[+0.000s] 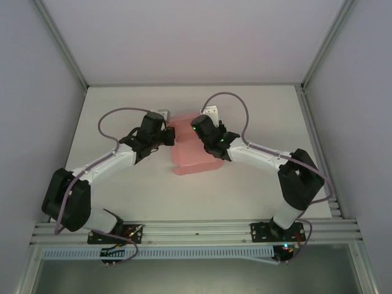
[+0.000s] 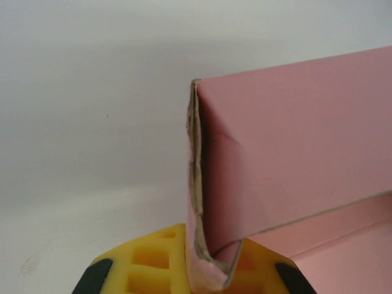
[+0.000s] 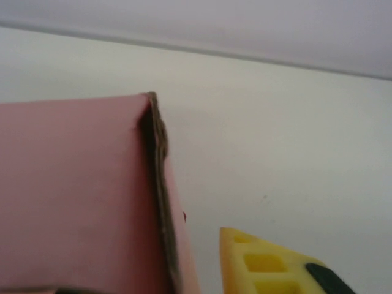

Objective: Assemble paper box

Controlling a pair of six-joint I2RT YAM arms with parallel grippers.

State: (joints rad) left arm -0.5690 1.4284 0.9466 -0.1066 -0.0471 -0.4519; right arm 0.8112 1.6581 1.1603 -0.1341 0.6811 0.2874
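Setting: a white table (image 1: 245, 190) inside an enclosure with pale grey walls (image 1: 184, 37); an aluminium rail (image 1: 196, 229) runs along the near edge where both arms are bolted.
Paper box, place: the paper box (image 1: 190, 156) sits mid-table, toward the far half, between the two wrists.
Paper box, look from above: pale pink card, partly folded. A flat panel lies toward the near side and a raised part stands at the far end between the grippers.
Paper box, look close up: the left wrist camera shows a smooth pink wall (image 2: 294, 159) standing up from a flat pink base. Its left edge is doubled over, with raw brownish card showing along the fold. The right wrist camera shows another upright pink face (image 3: 73, 196) ending in a dark, roughly layered edge.
Left gripper: the left gripper (image 2: 208, 257) is clenched on the box's folded corner, which curls down between its yellow fingers (image 2: 159, 257), card touching both.
Right gripper: the right gripper (image 1: 196, 136) is at the box's right end. Its one visible yellow finger (image 3: 257, 263) stands clear of the card's edge with bare table between them, so this grip is released.
Right gripper, other finger: hidden by the pink face.
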